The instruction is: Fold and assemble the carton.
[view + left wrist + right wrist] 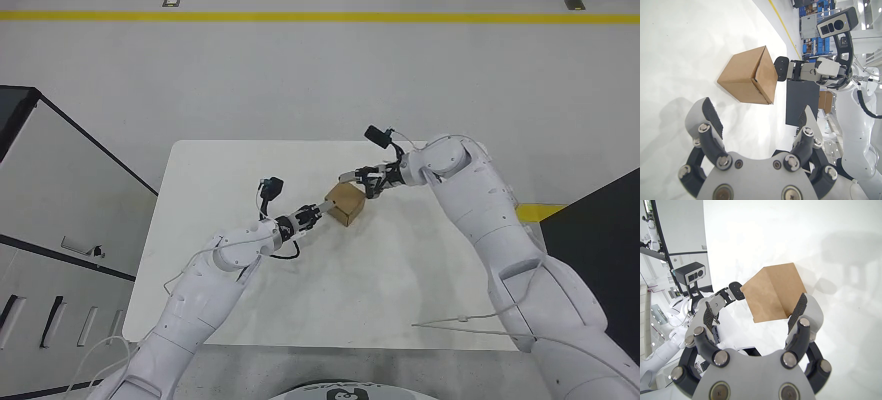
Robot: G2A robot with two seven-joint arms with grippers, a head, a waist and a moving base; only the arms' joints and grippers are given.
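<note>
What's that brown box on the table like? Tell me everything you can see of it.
The carton is plain brown cardboard, folded into a closed, roughly cubic box. One face shows a seam where flaps meet, with raw corrugated edges. It sits on the white table, near the middle, between the left gripper and the right gripper, both open. A right finger pad lies against or very near one side; contact is unclear.
</note>
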